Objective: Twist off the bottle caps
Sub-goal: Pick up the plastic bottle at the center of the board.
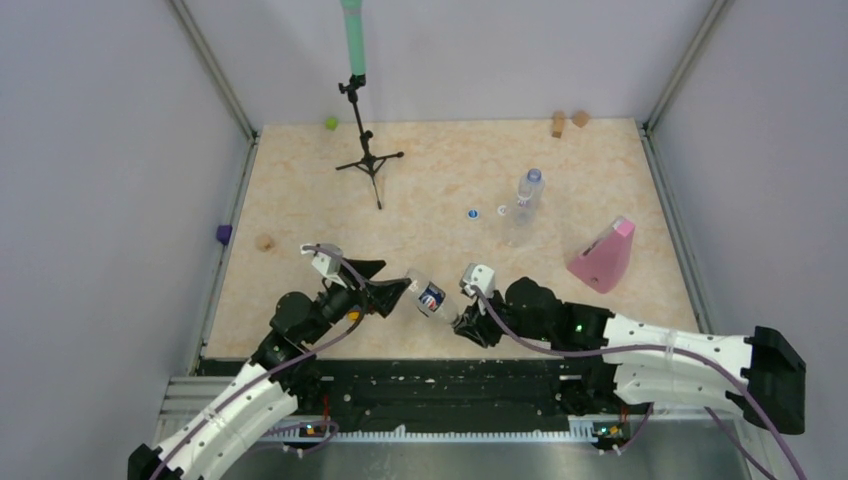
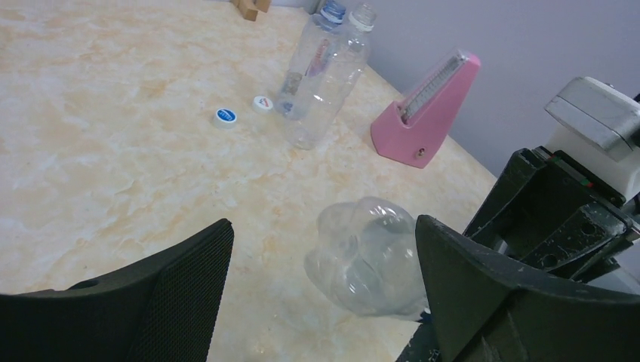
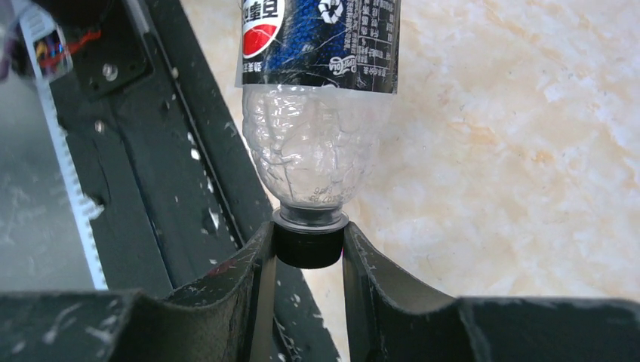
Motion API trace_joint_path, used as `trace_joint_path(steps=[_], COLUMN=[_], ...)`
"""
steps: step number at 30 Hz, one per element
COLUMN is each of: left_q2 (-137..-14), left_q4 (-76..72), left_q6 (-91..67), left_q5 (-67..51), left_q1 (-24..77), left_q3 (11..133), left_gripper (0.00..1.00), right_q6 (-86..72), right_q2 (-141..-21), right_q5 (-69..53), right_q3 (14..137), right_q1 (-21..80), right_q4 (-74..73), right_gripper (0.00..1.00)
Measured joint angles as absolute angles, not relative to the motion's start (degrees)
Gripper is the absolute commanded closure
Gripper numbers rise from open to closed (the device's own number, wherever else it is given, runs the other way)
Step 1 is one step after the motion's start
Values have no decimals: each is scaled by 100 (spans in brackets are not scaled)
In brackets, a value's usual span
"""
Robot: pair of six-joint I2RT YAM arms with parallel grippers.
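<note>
1. Black plastic: the cap (image 3: 308,250) is on its bottle (image 3: 317,121), a clear one with a blue label. Your right gripper (image 3: 309,235) is pinched tight on that cap, one finger on each side.
2. In the top view the bottle lies nearly level near the 6 o'clock edge of the table (image 1: 300,190), with the cap end toward 4 o'clock and the base toward 10 o'clock.
3. Your left gripper (image 2: 321,230) stands wide and holds nothing. The bottle's base sits just beyond its fingertips, closer to one than the other.
4. At 1 o'clock from the held bottle, a blue-topped cap (image 2: 226,115) and a white cap (image 2: 262,102) lie loose. Just past them, a blue-capped bottle (image 2: 311,60) and a second clear bottle (image 2: 340,83) stand side by side.
5. A pink wedge (image 1: 603,255) stands at 2 o'clock.
</note>
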State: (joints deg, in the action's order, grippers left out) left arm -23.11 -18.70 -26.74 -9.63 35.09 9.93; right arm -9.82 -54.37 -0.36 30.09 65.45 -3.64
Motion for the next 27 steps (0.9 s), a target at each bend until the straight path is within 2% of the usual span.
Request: trace_joint_path(steps=[4,10,18,27], left_q2=[-2314,-2493,-3374,-4141], left_q4=[-1745,-1522,-1398,-1247], left_q6=[-2545,-2379,-2202,-2078], left_q5=[-1258,-2104,-3317,-3736], left_q1=[3509,3509,3509,3505], left_q3=[1153,1321,1616,1728], left_gripper=[9,9,12,15], right_q6=[-78,1127,2639,4348], right_q2=[-5137,-5330,-5561,-5369], right_q5=[-403,-572,-134,21], right_q3=[2912,2939,3107,3118], right_q1=[6545,6545,6545,6545], right_q4=[-519,-934,-1146,-1118], right_gripper=[100,100,100,100])
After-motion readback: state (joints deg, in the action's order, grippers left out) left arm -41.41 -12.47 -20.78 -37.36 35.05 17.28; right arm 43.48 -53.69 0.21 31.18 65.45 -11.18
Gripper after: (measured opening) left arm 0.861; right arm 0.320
